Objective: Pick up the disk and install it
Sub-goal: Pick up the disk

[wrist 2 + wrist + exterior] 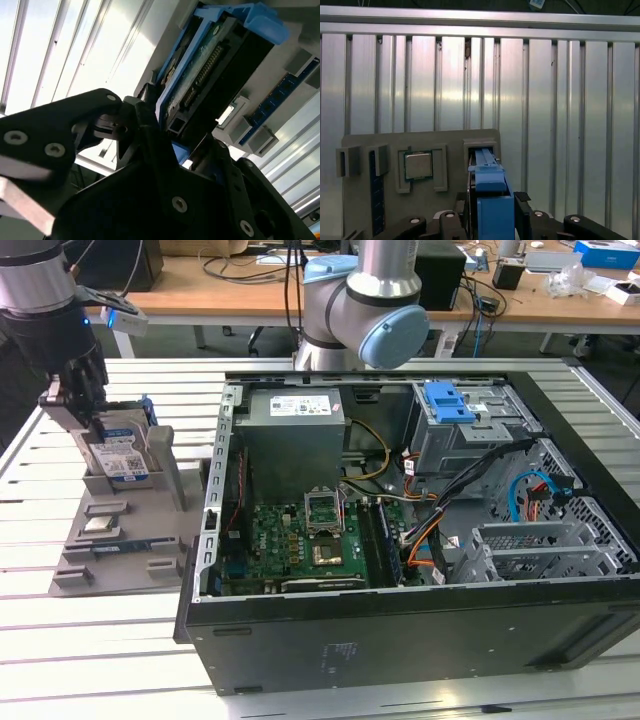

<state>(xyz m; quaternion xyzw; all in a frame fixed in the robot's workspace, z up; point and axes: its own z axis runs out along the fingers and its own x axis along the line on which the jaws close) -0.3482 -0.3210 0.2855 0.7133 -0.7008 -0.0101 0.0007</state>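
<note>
The disk [122,456] stands on edge in a slot of the grey holder plate [120,550] at the exterior view's left, its white-and-blue label facing out and blue rails along its edges. My gripper [95,425] has come down over its top edge. In the second wrist view the disk [200,65] runs between the two black fingers [142,117], which are still open; my gripper [175,145] is not yet shut on it. In the first wrist view the blue rail [492,197] sits between the fingers of my gripper [492,212], still in the slot.
An open computer case [400,620] lies at the middle and the exterior view's right, with a drive cage holding a blue bracket [448,400] and a motherboard [300,540]. A processor chip [417,165] and a memory stick [376,195] rest on the holder plate. The arm's base [360,300] stands behind the case.
</note>
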